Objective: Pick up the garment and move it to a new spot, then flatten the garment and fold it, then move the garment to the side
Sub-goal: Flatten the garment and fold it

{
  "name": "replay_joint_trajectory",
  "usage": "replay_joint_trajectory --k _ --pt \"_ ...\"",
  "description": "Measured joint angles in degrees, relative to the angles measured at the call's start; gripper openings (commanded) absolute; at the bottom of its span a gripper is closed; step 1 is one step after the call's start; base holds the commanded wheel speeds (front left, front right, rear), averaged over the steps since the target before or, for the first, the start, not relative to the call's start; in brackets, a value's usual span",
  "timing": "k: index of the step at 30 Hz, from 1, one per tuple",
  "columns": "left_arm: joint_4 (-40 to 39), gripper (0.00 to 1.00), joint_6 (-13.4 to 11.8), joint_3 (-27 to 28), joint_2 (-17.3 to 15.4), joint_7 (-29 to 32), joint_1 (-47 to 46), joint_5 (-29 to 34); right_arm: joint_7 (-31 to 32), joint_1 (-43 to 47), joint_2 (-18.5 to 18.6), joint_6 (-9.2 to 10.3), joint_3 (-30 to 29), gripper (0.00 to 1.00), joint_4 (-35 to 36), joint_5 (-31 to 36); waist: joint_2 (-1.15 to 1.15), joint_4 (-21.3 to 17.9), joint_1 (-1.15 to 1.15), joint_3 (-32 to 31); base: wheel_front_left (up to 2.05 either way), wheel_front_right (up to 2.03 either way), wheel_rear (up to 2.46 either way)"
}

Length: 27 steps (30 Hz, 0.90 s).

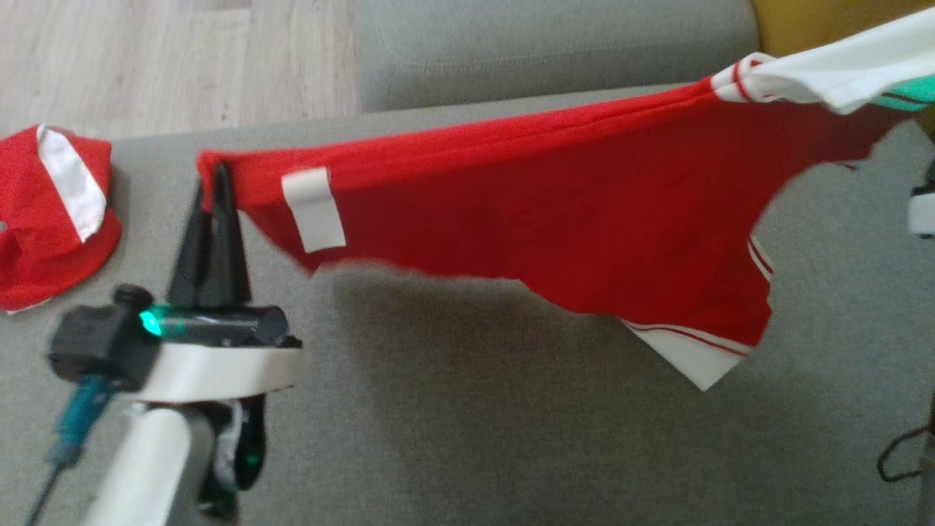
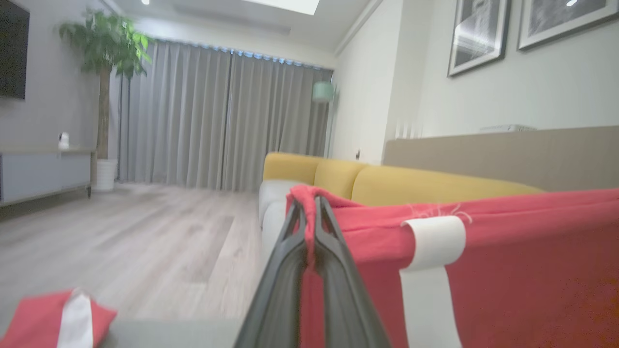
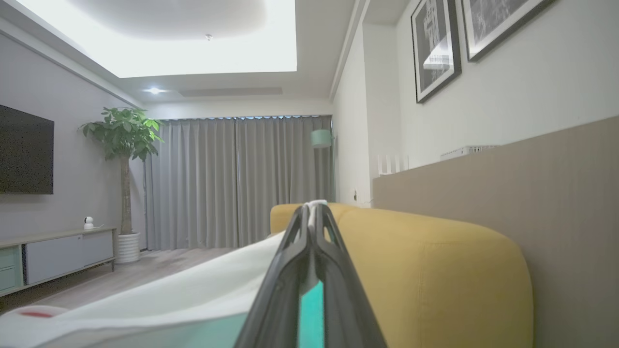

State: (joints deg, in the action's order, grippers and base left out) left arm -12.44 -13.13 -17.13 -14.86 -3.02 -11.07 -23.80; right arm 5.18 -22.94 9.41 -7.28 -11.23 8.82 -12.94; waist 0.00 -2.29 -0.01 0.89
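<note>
Garment (image 1: 548, 219): red jersey, white trim. Hangs stretched between both finger pairs, above grey cushion (image 1: 438, 424). Left fingers (image 1: 228, 248) clenched on red corner at tips. Right fingers (image 3: 285, 275) clenched on white edge. Judged light, limp, prone to sag. Grip corners, hold span taut.

**Head view:** set high, facing steeply down on the grey seat (image 1: 438, 424), far enough back to take in most of the garment (image 1: 548, 219).

**Left wrist view:** low and near level, looking along the left gripper (image 2: 309, 203) across the room to the curtains (image 2: 217, 116), garment close by.

**Right wrist view:** like heading along the right gripper (image 3: 312, 209), tilted higher toward the ceiling (image 3: 193, 34).

The 2 wrist views share curtains, plant (image 3: 123, 133) and yellow sofa (image 3: 435, 270). Head and left wrist views share the white tab (image 1: 314, 208).
</note>
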Motion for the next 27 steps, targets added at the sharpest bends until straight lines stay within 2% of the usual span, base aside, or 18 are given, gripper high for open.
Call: replay_joint_trajectory --k 5,9,14,18,22,27 --pt "-12.2 0.0 -0.5 1.4 -4.0 5.0 -1.9 1.8 2.4 1.6 -0.1 0.0 -1.7 0.0 8.8 0.4 0.0 -0.5 -0.01 -2.0 0.0 0.0 0.0" --pt "-19.7 0.0 -0.4 2.7 -6.8 9.3 -6.9 2.7 4.4 1.7 -0.1 0.0 -3.1 0.0 15.2 0.4 0.0 -0.8 0.0 -2.6 0.0 0.0 0.0" --pt "-22.7 0.0 0.4 2.8 -7.8 13.5 -12.2 2.2 6.6 1.8 -0.1 0.0 -4.0 0.0 19.5 0.3 0.0 -0.9 0.0 -2.4 0.0 0.0 0.0" --pt "-19.3 0.0 1.8 2.4 -8.2 16.4 -16.2 0.3 9.2 2.2 -0.3 0.0 -3.7 0.0 19.2 0.3 0.0 -1.1 0.0 -1.1 0.0 0.0 0.0" --pt "-11.0 0.0 4.5 1.2 -8.3 17.6 -21.0 -0.9 10.8 1.1 -0.2 0.0 -1.2 0.0 13.1 -0.9 0.0 -1.2 0.01 2.1 0.0 0.0 0.0" --pt "1.7 0.0 7.4 0.2 -7.8 16.5 -32.7 -0.6 10.9 -11.4 1.0 0.0 3.3 0.0 1.3 -1.6 0.0 -1.6 0.03 7.6 0.0 0.0 0.0"
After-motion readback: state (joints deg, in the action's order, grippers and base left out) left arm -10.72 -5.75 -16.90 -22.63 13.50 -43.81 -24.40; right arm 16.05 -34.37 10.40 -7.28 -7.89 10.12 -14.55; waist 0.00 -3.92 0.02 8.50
